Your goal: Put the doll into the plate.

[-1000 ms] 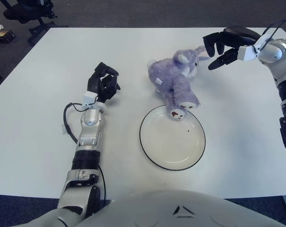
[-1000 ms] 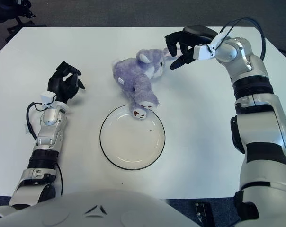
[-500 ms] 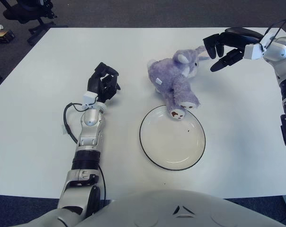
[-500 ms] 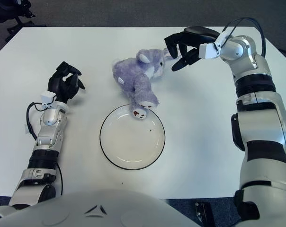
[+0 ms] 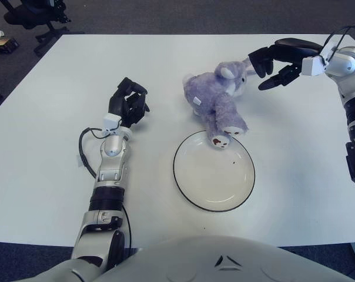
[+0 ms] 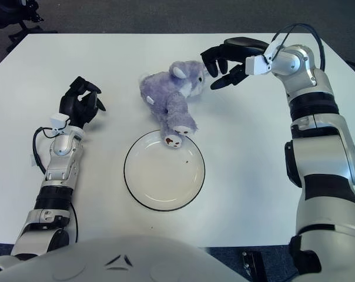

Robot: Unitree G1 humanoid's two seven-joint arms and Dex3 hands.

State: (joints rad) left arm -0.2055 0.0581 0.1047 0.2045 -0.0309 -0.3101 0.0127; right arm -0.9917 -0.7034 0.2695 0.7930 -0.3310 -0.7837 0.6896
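A purple plush doll (image 5: 215,98) lies on the white table, one foot resting over the far rim of the plate (image 5: 213,171). The plate is white with a dark rim and holds nothing else. My right hand (image 5: 273,63) hovers just right of the doll's head with its dark fingers partly curled, holding nothing and nearly touching the ear. My left hand (image 5: 127,104) shows far left of the doll with its fingers curled, holding nothing.
The white table (image 5: 54,153) fills the view. A black office chair (image 5: 33,14) stands on the grey floor beyond the table's far left corner. A black cable (image 5: 83,150) loops beside my left forearm.
My right hand has shifted slightly left toward the doll's head. The doll, the plate and my left hand have not moved.
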